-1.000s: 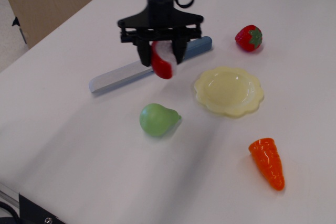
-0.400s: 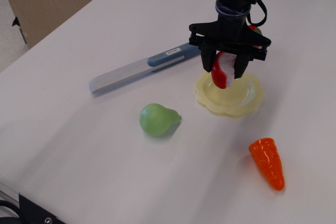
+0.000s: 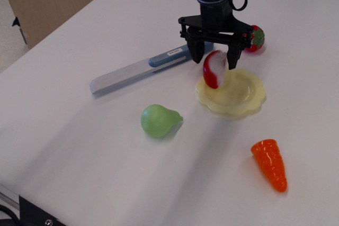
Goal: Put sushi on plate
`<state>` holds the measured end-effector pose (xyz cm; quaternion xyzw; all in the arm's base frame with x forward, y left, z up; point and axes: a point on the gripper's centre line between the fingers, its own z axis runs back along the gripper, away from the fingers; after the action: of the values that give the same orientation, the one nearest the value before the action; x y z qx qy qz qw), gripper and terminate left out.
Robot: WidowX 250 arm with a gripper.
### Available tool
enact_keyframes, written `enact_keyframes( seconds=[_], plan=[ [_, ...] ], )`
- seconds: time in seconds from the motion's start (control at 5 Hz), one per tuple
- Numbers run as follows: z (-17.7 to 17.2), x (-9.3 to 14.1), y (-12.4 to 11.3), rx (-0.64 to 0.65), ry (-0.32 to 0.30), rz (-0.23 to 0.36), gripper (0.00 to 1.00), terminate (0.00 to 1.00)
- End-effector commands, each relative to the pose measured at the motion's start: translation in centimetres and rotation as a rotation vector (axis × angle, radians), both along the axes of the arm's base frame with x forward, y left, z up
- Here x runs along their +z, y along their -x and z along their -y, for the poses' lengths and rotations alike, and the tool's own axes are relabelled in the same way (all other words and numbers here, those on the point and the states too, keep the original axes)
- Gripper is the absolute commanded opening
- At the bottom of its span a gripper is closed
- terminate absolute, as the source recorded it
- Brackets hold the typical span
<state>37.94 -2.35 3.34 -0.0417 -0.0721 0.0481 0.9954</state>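
Note:
The sushi (image 3: 214, 70), red with a white grainy face, stands tilted on its edge over the left part of the pale yellow scalloped plate (image 3: 241, 96). Its lower end is at the plate's left rim. My gripper (image 3: 214, 61) hangs straight above it with one black finger on each side. The fingers are spread, and a gap shows between the left finger (image 3: 196, 54) and the sushi. The right finger (image 3: 233, 56) is close beside the white face. I cannot tell whether the sushi rests on the plate or is just above it.
A red strawberry (image 3: 256, 37) lies behind the gripper at the right. A grey and blue flat tool (image 3: 139, 69) lies to the left. A green pear (image 3: 159, 120) is in front of it, and an orange carrot (image 3: 270, 163) is at the front right.
My gripper carried the sushi from above the flat tool to the right over the plate, then shifted back a little left and up. The fingers now stand wider around the sushi.

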Motion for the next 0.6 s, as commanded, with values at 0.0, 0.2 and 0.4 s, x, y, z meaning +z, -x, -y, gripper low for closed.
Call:
enact_keyframes(
  seconds=[0.0, 0.2, 0.4],
  plan=[
    [0.78, 2.06, 0.31, -0.033, -0.038, 0.084, 1.00, 0.00],
    [0.48, 2.48, 0.73, -0.022, -0.051, 0.087, 1.00, 0.00],
    [0.48, 2.48, 0.73, -0.022, -0.051, 0.087, 1.00, 0.00]
  ],
)
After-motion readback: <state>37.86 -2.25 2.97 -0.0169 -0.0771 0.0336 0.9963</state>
